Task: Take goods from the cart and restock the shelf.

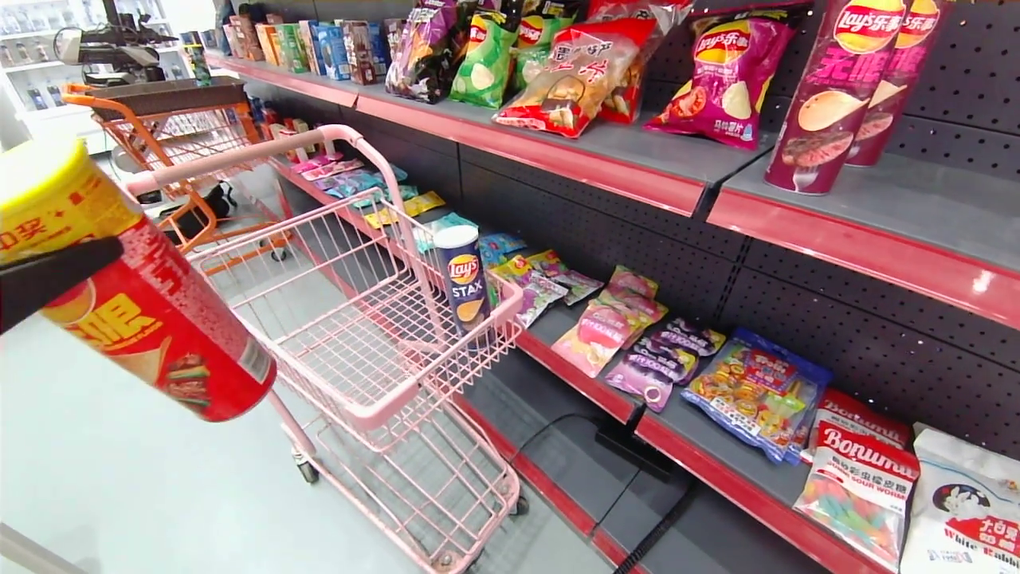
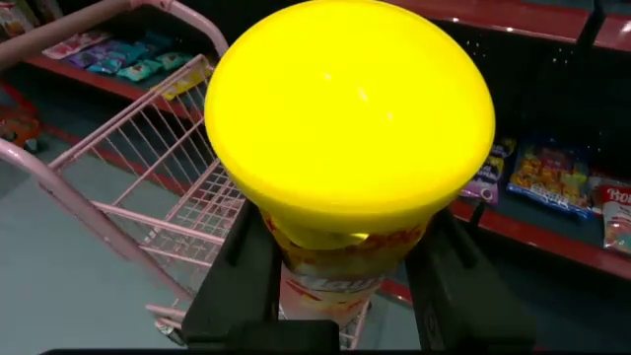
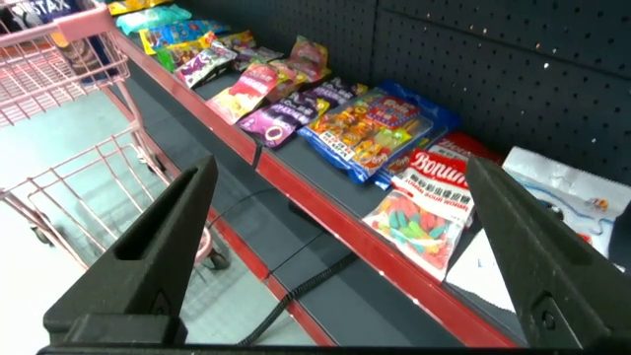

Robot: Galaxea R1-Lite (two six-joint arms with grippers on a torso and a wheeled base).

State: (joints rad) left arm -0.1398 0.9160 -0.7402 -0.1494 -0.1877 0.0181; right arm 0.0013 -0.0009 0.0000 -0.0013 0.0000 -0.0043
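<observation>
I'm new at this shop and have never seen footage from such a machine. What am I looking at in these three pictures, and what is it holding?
This is a wheeled robot with two arms, each ending in a gripper. The large picture comes from a camera on its head, looking down a shop aisle. The other two come from cameras on its wrists.

The left gripper is shut on a red chip can with a yellow lid, held up near the pink cart. A blue chip can stands upright in the cart's basket, at the corner nearest the shelves.

The right gripper is open and empty, facing the lower shelf, where candy packs lie flat. The upper shelf carries chip bags and tall maroon cans.
</observation>
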